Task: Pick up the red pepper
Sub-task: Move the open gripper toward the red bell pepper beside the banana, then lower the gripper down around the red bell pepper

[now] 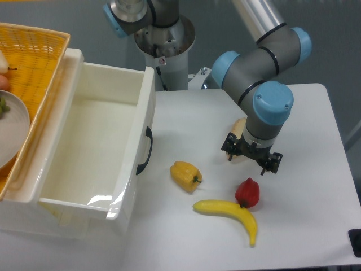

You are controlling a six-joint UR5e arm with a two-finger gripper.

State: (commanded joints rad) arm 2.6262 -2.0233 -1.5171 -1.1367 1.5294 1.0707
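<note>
The red pepper (247, 192) is small, glossy and lumpy, and rests on the white table just above the right half of a banana. My gripper (251, 159) hangs above and slightly behind it, its two dark fingers spread open with nothing between them. The gripper is apart from the pepper, a short way up and to the right. A pale tan object (239, 129) is partly hidden behind the wrist.
A yellow pepper (185, 175) lies left of the red one. The yellow banana (228, 212) curves below it. A white open drawer (131, 158) with a black handle fills the left, and beside it stands a woven basket (39, 62) holding a plate.
</note>
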